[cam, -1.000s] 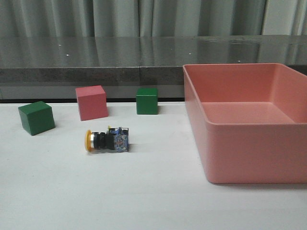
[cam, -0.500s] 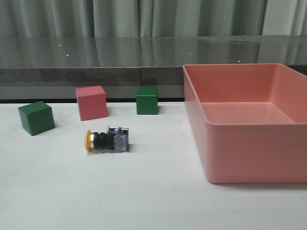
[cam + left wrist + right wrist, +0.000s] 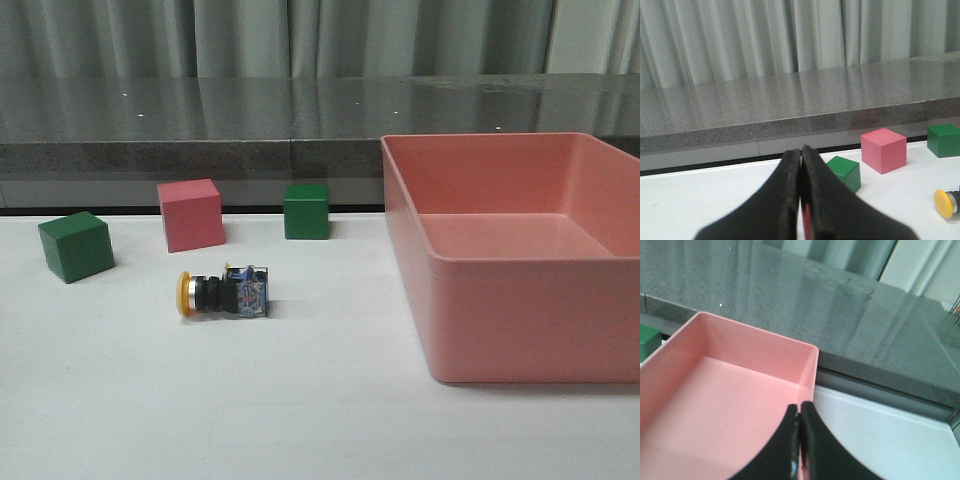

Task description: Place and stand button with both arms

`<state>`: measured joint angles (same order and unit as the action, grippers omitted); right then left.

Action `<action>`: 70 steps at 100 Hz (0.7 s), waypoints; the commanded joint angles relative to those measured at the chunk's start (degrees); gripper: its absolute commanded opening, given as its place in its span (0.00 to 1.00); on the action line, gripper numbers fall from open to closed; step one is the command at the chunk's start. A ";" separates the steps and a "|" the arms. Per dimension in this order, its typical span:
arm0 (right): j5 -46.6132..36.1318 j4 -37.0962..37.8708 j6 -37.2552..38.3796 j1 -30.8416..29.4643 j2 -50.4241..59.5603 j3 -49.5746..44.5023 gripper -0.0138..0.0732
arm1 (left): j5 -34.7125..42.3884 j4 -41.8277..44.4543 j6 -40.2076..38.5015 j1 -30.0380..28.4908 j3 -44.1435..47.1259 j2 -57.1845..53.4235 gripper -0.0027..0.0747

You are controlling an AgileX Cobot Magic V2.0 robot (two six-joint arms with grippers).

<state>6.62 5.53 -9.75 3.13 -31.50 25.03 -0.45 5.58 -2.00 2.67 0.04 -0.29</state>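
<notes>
On the white table (image 3: 300,420), going from the left, a green cube (image 3: 76,245) sits near the edge, then a pink cube (image 3: 190,214). In front of the pink cube lies the button (image 3: 224,293), tipped on its side: yellow mushroom cap pointing left, silver collar, black cylindrical body, blue-and-clear base block toward the right. A second green cube (image 3: 306,210) stands behind it, and a pink bin (image 3: 520,300) fills the right side. The left gripper (image 3: 800,165) has its fingers pressed together, holding nothing; the right gripper (image 3: 799,422) is likewise closed, above the bin.
</notes>
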 commanded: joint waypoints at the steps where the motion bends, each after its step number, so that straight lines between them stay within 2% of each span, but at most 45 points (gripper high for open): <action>1: -5.46 -0.12 0.28 -0.49 2.86 0.32 0.03 | 4.49 -0.10 -0.64 -0.08 1.71 -1.79 0.01; 50: -3.13 -0.18 0.28 -0.49 6.44 -0.70 0.03 | 4.59 -0.10 -0.64 -0.08 1.71 -1.79 0.01; 70: -3.13 -0.18 0.28 -0.49 6.44 -0.70 0.03 | 11.60 -0.68 -0.79 -0.08 0.95 -1.79 0.01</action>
<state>7.80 5.30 -9.66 3.13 -25.08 22.93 3.73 5.58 -2.00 2.67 0.04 -0.29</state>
